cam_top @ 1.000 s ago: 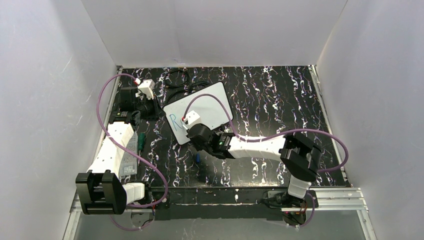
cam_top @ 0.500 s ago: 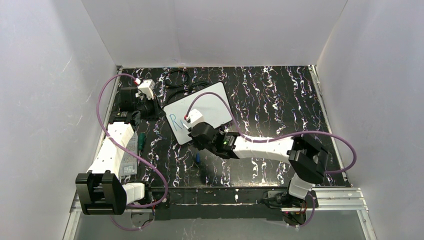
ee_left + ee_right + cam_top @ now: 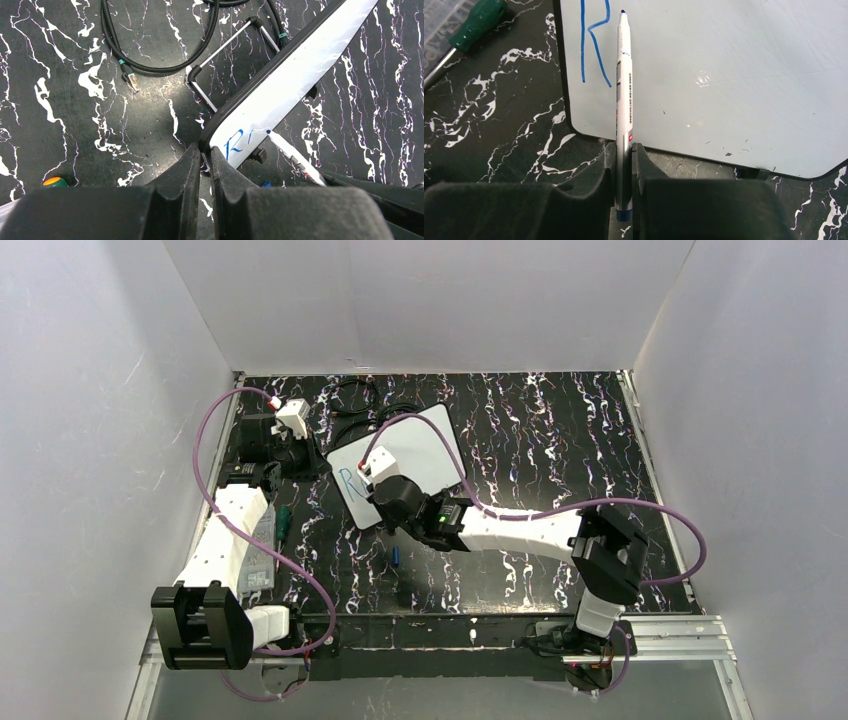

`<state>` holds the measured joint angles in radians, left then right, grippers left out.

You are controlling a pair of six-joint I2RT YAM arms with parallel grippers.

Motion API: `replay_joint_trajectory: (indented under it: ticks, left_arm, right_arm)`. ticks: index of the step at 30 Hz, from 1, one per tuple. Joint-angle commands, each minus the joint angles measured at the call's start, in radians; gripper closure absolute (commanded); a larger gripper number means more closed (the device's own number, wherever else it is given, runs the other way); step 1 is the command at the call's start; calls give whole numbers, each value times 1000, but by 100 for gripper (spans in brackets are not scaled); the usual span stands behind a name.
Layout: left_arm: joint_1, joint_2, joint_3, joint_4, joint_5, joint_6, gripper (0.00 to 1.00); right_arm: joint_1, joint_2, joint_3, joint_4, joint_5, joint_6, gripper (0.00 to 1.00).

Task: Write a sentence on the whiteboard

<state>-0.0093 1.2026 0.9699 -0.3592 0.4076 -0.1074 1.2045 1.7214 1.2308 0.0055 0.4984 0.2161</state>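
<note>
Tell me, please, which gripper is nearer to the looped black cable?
Left. The left gripper pinches a corner of the whiteboard, with the black cable just beyond; the right gripper, holding the marker, sits at the board's near edge, farther away.

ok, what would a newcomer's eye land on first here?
The whiteboard stands out against the dark marbled table, with a blue R and a short stroke after it at its left end. The right tool is shut on a white marker, its tip at the board just right of the R. The left tool pinches the board's corner beside the R.
</note>
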Motion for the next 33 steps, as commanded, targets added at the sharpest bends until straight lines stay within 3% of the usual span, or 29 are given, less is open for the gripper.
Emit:
replay_joint_trajectory:
  ticks: [1,13,22,33]
  left_arm:
    - [2,-26,-7,5,5,14,100]
    - [3,-29,-7,4,3,15,100]
    - [3,-31,-7,5,2,15,100]
    - [2,-30,-9,5,2,15,100]
  right_arm:
    - [-6,26,49,21,26,-5,99]
    - [-16,60,54,1,25,19,99]
    - [-13,-100,-92,116,7,2,99]
    - [-22,-20,-55,28,44,42,99]
